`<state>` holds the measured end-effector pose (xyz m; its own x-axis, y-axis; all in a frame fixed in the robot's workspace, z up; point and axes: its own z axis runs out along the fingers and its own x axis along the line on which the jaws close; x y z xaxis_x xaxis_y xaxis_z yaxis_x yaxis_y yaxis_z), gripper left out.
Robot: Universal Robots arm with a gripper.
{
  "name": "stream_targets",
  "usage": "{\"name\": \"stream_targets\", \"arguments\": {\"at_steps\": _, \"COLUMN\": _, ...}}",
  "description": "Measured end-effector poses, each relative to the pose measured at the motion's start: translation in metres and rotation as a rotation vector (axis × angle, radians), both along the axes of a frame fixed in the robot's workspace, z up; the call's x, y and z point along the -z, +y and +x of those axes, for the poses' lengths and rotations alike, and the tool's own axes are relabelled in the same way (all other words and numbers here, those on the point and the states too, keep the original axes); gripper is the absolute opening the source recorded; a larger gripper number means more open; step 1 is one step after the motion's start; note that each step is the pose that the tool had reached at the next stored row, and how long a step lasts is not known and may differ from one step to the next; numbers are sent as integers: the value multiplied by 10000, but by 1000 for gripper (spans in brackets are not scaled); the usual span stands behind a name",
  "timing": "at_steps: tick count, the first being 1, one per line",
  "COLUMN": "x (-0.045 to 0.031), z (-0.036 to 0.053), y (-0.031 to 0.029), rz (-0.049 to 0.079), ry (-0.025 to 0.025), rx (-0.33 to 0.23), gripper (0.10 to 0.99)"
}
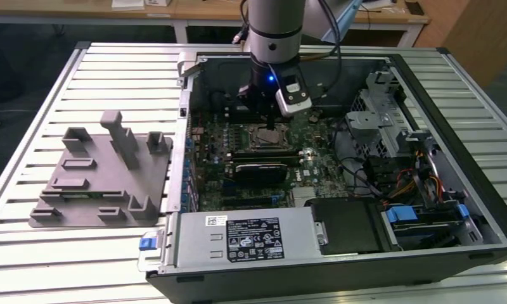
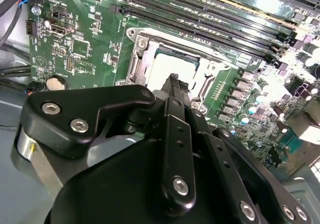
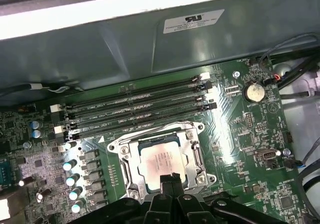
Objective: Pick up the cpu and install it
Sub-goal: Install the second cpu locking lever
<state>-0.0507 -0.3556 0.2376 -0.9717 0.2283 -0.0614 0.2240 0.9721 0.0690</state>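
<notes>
the cpu [image 3: 161, 160] is lying flat inside the metal-framed socket [image 3: 192, 134] on the green motherboard [image 3: 245, 134], its silvery top plate catching the light in both wrist views. the gripper [image 3: 168, 180] is sitting right over the chip's near edge, its two black fingers pressed together into a narrow tip with no gap showing between them, so it is gripping nothing; whether the tip is touching the plate or hovering just above it i cannot tell. judging from its look, the chip is handling as a light, stiff, thin plate with a slick metal top, and probably fragile underneath, so the opposite side edges are looking like the place to hold it, not the face. the socket frame is hugging the chip closely on all sides, leaving little clearance for fingers. the memory slots [image 3: 135, 111] are running just beside the socket, and the case wall [image 3: 125, 48] is rising behind them, so open room is mostly straight up.
</notes>
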Motion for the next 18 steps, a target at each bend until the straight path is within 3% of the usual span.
{"name": "stream_targets", "arguments": {"at_steps": 11, "x": -13, "z": 0, "y": 0, "rz": 0, "ry": 0, "rx": 0, "gripper": 106}}
{"name": "stream_targets", "arguments": {"at_steps": 15, "x": -75, "z": 0, "y": 0, "rz": -2, "ry": 1, "rx": 0, "gripper": 106}}
{"name": "stream_targets", "arguments": {"at_steps": 18, "x": -76, "z": 0, "y": -18, "rz": -15, "ry": 0, "rx": 3, "gripper": 106}}
